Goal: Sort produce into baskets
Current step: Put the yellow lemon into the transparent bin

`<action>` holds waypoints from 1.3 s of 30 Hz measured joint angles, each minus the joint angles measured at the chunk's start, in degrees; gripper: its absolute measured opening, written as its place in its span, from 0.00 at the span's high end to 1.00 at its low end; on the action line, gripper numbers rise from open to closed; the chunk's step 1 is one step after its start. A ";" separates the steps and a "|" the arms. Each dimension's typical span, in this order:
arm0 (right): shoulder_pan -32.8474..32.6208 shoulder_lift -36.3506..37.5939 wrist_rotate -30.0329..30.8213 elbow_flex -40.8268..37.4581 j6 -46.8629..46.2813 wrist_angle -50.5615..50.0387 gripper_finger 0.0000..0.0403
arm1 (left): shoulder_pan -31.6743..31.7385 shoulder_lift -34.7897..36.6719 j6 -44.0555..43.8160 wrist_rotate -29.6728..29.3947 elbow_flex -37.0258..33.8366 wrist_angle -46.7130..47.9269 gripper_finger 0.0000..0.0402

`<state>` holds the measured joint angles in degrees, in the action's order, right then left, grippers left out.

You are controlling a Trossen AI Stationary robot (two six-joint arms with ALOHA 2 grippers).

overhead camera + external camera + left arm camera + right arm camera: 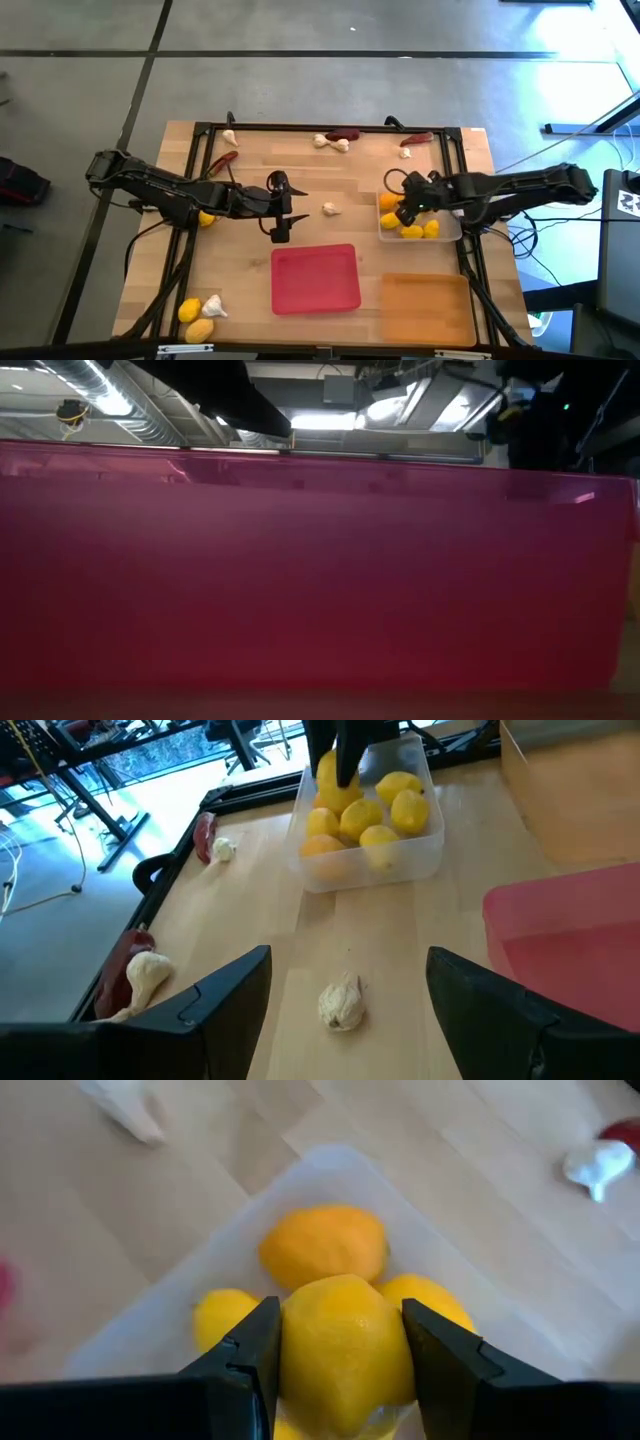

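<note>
The right gripper point(340, 1365) has its jaws clamped on a round yellow lemon point(345, 1350), right over the clear plastic tray point(447, 236) at middle right, where the other lemons sit. The left gripper point(345, 1020) has its jaws partly open, facing a white garlic bulb point(341, 1002) on the wooden surface point(300, 170), probably to grab it.

Two dark arms reach inward over a wooden table point(250, 300). The left gripper point(281, 208) hangs just beside a garlic bulb point(330, 209), just beyond the red tray point(315, 279). The right gripper point(406, 208) sits over the clear tray point(452, 232) of lemons point(411, 231). An orange tray point(425, 307) lies near the front edge; chilies point(343, 133) and garlic dot the far edge.
</note>
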<state>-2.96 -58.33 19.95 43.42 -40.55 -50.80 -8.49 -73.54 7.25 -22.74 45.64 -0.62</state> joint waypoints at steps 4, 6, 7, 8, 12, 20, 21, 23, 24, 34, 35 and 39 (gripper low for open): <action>0.00 -5.23 0.08 0.00 0.29 1.08 0.62 | 0.00 0.00 0.02 0.00 -0.01 0.02 0.35; 0.00 -7.52 0.08 0.00 0.44 1.60 0.62 | 0.00 -0.02 0.00 0.00 -0.01 0.02 0.35; 0.00 -8.58 0.06 0.00 0.48 1.42 0.62 | 0.00 -0.02 0.01 0.00 -0.03 0.04 0.35; 0.00 -9.71 0.06 0.00 0.48 1.31 0.62 | 0.00 -0.02 0.00 0.00 -0.03 0.04 0.35; 0.00 -13.66 0.04 0.00 0.48 1.72 0.62 | 0.00 -0.02 -0.02 0.00 -0.03 0.22 0.35; 0.00 -18.86 0.02 0.00 0.50 2.66 0.62 | 0.00 -0.02 -0.02 0.00 -0.03 0.22 0.35; 0.00 -19.25 0.02 0.00 0.52 2.82 0.61 | 0.00 -0.02 -0.02 0.00 -0.03 0.24 0.35; 0.00 -19.90 -0.10 0.00 0.51 2.89 0.59 | 0.00 -0.02 -0.02 0.00 -0.03 0.22 0.35; 0.00 -20.17 -0.18 0.00 0.51 2.89 0.57 | 0.00 -0.02 -0.02 0.00 -0.03 0.22 0.35; -0.04 -19.72 -0.47 0.31 1.49 2.61 0.26 | 0.00 -0.02 -0.81 0.00 -0.03 0.26 0.35; -0.07 -19.60 -0.44 0.77 1.53 2.67 0.24 | 0.00 -0.02 -1.05 0.00 -0.03 0.68 0.35; -0.07 -18.68 -0.44 3.83 2.24 2.09 0.21 | 0.00 0.93 -3.73 0.00 -0.05 7.05 0.35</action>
<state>-3.03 -77.01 19.50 47.25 -38.31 -48.70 -8.49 -72.61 3.52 -22.74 45.59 6.43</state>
